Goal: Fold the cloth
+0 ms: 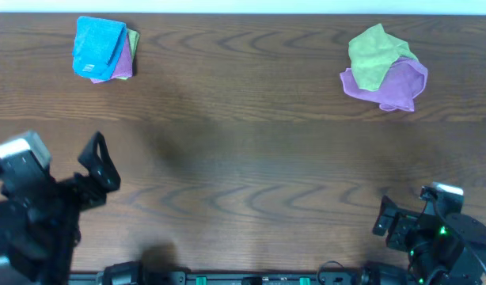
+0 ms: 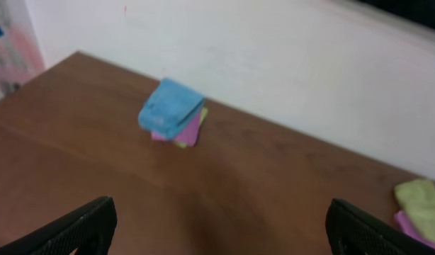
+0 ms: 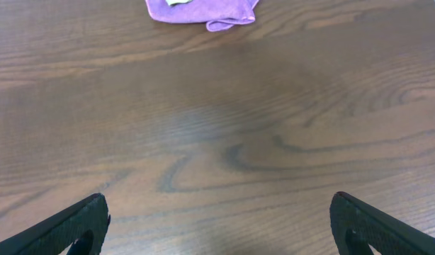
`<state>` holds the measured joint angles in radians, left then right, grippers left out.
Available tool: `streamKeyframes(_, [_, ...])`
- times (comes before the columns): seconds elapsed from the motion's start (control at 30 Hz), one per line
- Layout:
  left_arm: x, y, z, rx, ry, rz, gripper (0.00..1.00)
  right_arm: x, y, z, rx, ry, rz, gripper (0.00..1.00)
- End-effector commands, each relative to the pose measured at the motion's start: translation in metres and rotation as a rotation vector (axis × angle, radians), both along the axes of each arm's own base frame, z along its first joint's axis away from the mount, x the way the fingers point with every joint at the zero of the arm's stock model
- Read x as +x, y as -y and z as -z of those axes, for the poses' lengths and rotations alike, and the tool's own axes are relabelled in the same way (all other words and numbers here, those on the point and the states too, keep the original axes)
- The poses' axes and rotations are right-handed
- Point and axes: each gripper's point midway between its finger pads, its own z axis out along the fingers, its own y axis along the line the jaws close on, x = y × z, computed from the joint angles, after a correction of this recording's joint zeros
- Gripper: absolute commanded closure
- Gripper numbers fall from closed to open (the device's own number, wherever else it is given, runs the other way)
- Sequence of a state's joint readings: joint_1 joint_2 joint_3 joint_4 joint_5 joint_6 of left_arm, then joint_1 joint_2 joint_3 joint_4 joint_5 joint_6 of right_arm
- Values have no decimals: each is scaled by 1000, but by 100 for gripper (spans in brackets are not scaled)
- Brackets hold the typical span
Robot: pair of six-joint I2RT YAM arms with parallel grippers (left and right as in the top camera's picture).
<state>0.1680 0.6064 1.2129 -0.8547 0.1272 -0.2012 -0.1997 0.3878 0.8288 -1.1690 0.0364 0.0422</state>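
Far left of table (image 1: 243,127) I see the cloth (image 1: 96,43), folded, atop a folded purple cloth (image 1: 123,68) and a folded yellow-green cloth (image 1: 133,38). L gripper (image 1: 99,165) at near edge, well apart from it, jaws spread wide. Far right: crumpled yellow-green cloth (image 1: 373,54) on crumpled purple cloth (image 1: 400,89). R gripper (image 1: 385,218) near edge, jaws spread wide too.

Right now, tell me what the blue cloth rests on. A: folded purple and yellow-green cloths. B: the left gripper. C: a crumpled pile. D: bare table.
A: edges of a purple cloth and a yellow-green cloth stick out beneath the blue cloth.
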Motion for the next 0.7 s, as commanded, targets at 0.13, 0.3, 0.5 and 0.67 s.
streamKeyframes(0.13, [-12, -12, 60, 59, 67, -72, 5, -1, 1, 0, 9, 3, 18, 1])
streamKeyframes(0.3, [-2, -15, 105, 63, 95, -77, 4, -1, 1, 0, 9, 3, 18, 1])
streamKeyframes(0.5, [13, -9, 138, 72, 152, -44, 5, -1, 1, 0, 9, 3, 18, 1])
streamKeyframes(0.67, [18, -7, 159, 80, 156, -45, 4, -1, 1, 0, 9, 3, 18, 1])
